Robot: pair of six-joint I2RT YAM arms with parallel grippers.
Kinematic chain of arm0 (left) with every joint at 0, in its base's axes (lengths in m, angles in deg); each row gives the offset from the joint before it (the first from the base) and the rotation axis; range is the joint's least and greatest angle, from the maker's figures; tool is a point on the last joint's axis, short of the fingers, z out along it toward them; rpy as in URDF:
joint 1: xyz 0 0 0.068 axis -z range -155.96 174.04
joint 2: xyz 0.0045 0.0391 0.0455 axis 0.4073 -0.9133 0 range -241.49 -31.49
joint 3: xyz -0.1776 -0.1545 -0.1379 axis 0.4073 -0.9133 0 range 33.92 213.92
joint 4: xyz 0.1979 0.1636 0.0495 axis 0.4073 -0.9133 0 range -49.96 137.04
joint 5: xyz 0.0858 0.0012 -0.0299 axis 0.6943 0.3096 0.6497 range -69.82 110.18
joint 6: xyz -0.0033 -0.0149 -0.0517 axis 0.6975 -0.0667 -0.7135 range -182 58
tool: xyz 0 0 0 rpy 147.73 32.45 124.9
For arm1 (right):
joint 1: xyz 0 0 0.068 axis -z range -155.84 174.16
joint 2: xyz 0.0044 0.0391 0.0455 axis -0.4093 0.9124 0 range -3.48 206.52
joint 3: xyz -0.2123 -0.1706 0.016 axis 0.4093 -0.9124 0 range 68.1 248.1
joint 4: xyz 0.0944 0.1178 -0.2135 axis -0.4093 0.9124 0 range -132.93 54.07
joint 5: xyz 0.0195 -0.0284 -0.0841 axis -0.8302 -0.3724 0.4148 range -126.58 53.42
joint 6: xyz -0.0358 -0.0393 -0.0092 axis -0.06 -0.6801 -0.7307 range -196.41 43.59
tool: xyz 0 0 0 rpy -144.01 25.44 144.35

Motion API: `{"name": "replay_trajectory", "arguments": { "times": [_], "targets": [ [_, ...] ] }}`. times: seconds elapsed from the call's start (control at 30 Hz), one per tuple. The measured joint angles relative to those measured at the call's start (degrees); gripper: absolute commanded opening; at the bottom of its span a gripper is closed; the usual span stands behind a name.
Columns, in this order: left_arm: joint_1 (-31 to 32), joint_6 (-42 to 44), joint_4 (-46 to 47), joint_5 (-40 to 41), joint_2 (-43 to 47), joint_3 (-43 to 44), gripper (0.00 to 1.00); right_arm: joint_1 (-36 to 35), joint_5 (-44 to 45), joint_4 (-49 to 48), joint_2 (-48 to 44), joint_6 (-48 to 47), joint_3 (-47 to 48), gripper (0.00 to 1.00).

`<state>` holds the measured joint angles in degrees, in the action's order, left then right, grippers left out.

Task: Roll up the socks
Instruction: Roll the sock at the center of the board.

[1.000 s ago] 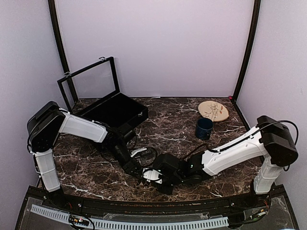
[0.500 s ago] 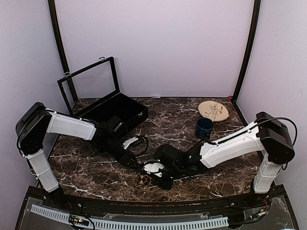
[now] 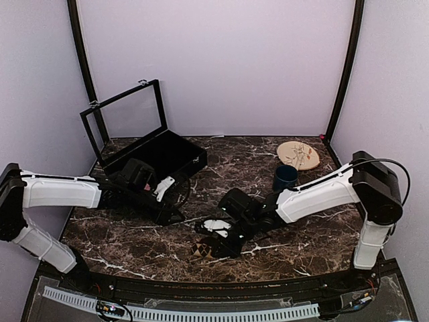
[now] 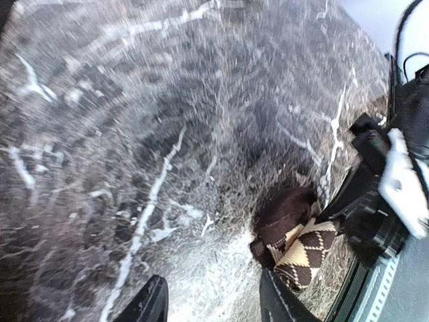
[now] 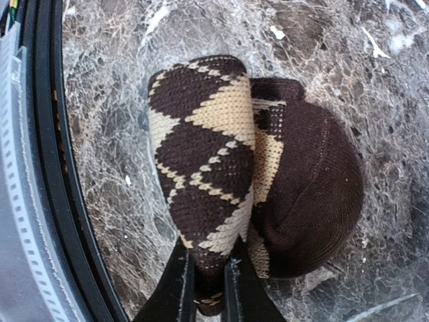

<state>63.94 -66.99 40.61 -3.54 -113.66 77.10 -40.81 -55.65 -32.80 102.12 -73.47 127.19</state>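
Right gripper nips the argyle sock — apparently rolled, inner layers hidden.

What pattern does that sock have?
The sock is dark brown with tan diamonds, clearest in the right wrist view.

No readable text, label or number shows anywhere.

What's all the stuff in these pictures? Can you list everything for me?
argyle sock: one folded bundle, dark brown with tan diamonds, by the table's front edge
mug: one, dark blue, back right
plate: one, round, tan, behind the mug
case: one, black, lid open, back left
table: one, dark marble
left claw: one, black, open, empty, over the table
right claw: one, black, shut on the argyle sock
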Motion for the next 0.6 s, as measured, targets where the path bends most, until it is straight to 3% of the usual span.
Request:
{"name": "replay_trajectory", "arguments": {
  "times": [0.23, 0.6],
  "targets": [
    [4.7, 1.1, 4.5, 4.8, 7.5, -3.1, 0.49, 3.6, -8.7, 0.2, 1.6, 2.3, 0.6, 0.00],
    [14.8, 9.6, 4.2, 10.5, 5.4, -2.8, 0.52, 8.4, -21.4, -0.9, 4.9, 7.0, 1.0, 0.00]
  ]
}}
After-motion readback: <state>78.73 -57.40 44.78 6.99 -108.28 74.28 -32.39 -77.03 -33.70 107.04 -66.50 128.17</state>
